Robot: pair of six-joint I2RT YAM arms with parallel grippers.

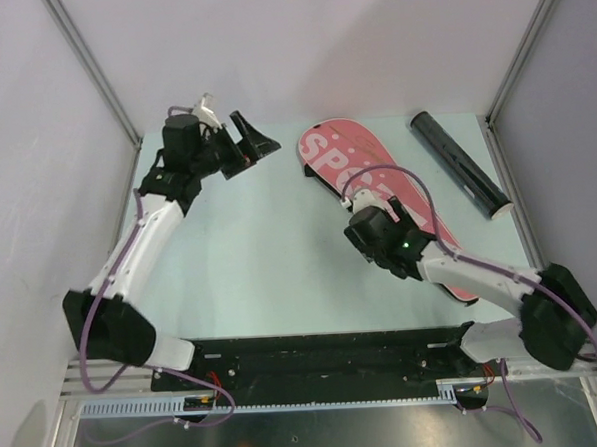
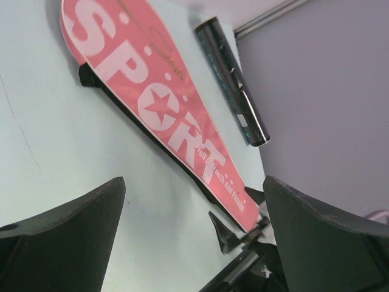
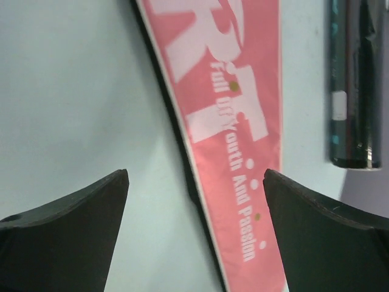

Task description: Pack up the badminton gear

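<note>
Left tool [image 2: 194,182], right tool [image 3: 196,176] spread wide, empty

The overhead view looks down from above and behind both arms. It takes in the whole pale table [image 1: 250,246], with the arm bases along the bottom edge.

The left wrist view sits high above the table's far side, just left of centre, and faces right across the surface. The left gripper [image 2: 193,182] fills its bottom corners.

The right wrist view looks down at a slant from close above, with the right gripper [image 3: 195,175] at the bottom.

All three views share the pink racket cover [image 1: 335,151] and the black tube [image 1: 459,165]. The right wrist view shows only the cover's narrowing part and one end of the tube.
</note>
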